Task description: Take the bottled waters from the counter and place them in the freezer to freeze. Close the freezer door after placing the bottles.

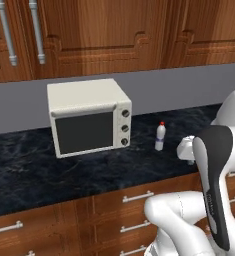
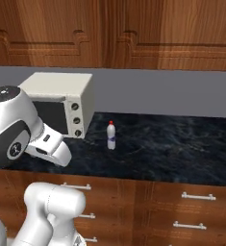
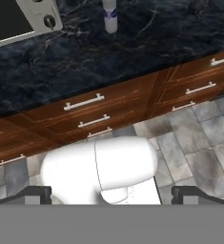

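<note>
Note gripper [image 3: 111, 194] spread wide, fingers [image 3: 35, 194] far apart, nothing between them. Hangs out over floor tiles [image 3: 204, 143], short of drawers [image 3: 85, 114].

Find bottle [image 1: 160, 136] with red cap upright on counter [image 1: 64, 170], well ahead of fingertips and a little above them in hand view, nowhere near touching. Sits near toaster oven [image 1: 89, 117], apart from it, with bare marble on its other side.

Risks, judged from here:
- Tipping bottle. Looks tall, narrow and light; clipping it with one fingertip on the way in likely knocks it flat and sets it rolling along counter, maybe off front edge.
- Hitting counter edge or drawers. Means lifting fingertips over the edge before going forward; going straight ahead risks ramming the wood.
- Bumping toaster oven. Leaves less room on that side of fingers; coming in skewed likely catches its corner or shoves bottle against it.
- Bad grip height. Closing around red cap or thin neck probably slips; closing too hard on soft plastic body may squash it and pop it out.
- Closing off-centre. Pushes bottle sideways rather than trapping it.

Safest guess: line up square with bottle body, fingertips either side, then close slowly.
</note>
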Available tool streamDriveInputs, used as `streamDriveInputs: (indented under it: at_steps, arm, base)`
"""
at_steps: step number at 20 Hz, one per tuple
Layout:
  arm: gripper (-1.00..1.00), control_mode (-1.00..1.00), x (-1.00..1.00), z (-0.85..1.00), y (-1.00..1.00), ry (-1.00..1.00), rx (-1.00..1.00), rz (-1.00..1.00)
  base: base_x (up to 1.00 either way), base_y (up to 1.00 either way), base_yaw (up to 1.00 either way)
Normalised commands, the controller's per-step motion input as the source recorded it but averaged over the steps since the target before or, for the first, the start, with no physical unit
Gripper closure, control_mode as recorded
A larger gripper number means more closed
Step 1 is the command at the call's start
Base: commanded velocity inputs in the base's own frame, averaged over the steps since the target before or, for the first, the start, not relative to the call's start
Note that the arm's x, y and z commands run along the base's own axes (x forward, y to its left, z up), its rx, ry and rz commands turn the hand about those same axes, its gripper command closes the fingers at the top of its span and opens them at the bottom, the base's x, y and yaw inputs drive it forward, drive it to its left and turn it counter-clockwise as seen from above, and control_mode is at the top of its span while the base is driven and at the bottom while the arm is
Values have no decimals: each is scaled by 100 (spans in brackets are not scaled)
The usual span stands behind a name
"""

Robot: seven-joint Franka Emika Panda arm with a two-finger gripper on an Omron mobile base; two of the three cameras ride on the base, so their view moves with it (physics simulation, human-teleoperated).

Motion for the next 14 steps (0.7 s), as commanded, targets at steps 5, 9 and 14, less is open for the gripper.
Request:
streamDriveInputs:
  at_steps: [5,9,14]
  arm:
    - [-100,100,0,0,0,0,0,0]
    - [-100,100,0,0,0,0,0,0]
    - [-100,-100,17,0,-9,1,0,2]
  base:
    - [6,-6,-10]
    - [0,0,0]
    - [0,0,0]
